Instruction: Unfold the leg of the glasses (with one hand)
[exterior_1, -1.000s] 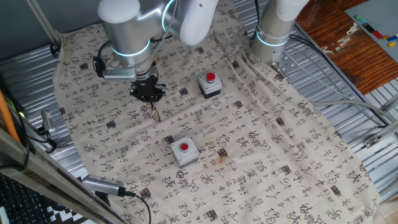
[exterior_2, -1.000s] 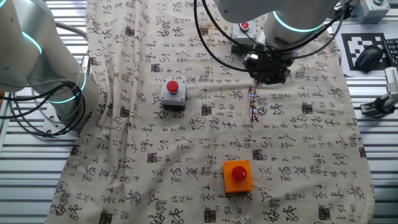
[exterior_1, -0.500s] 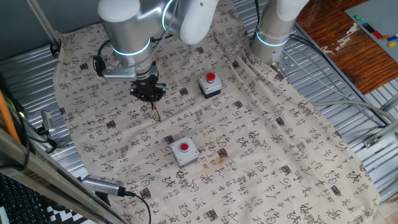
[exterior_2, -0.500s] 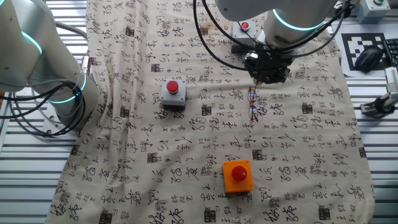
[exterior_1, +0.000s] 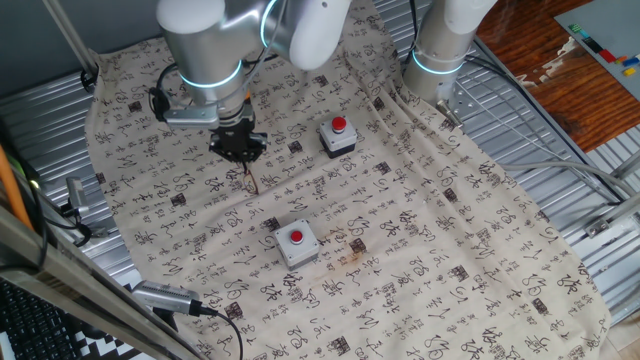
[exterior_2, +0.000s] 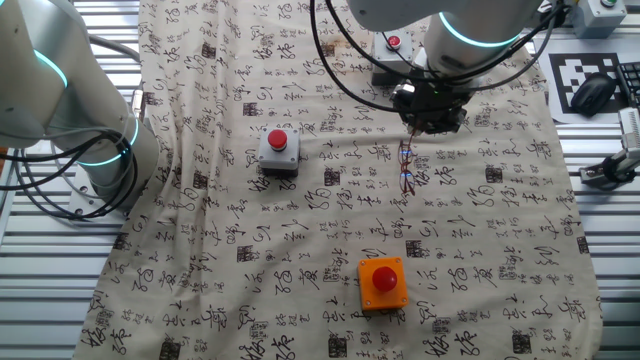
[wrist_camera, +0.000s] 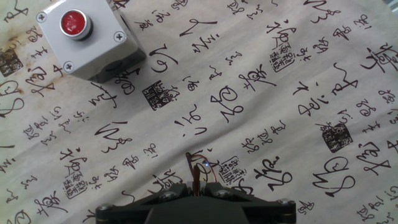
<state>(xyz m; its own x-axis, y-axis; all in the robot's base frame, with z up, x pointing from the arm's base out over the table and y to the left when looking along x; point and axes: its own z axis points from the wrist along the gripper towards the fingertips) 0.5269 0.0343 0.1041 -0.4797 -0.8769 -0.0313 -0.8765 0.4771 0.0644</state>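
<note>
Nothing much shifts since a second ago: the gripper (exterior_1: 238, 152) creeps slightly up from the cloth (exterior_1: 420, 250), and the glasses (exterior_2: 407, 168) hang from it, turned a little. They hang in the air just below the gripper (exterior_2: 428, 122), between the grey button box (exterior_2: 279, 150) and the cloth's right edge, well above the orange box (exterior_2: 383, 283). In the hand view the fingers (wrist_camera: 186, 190) are nearly together around one thin end of the glasses (wrist_camera: 200, 171) and grip it.
</note>
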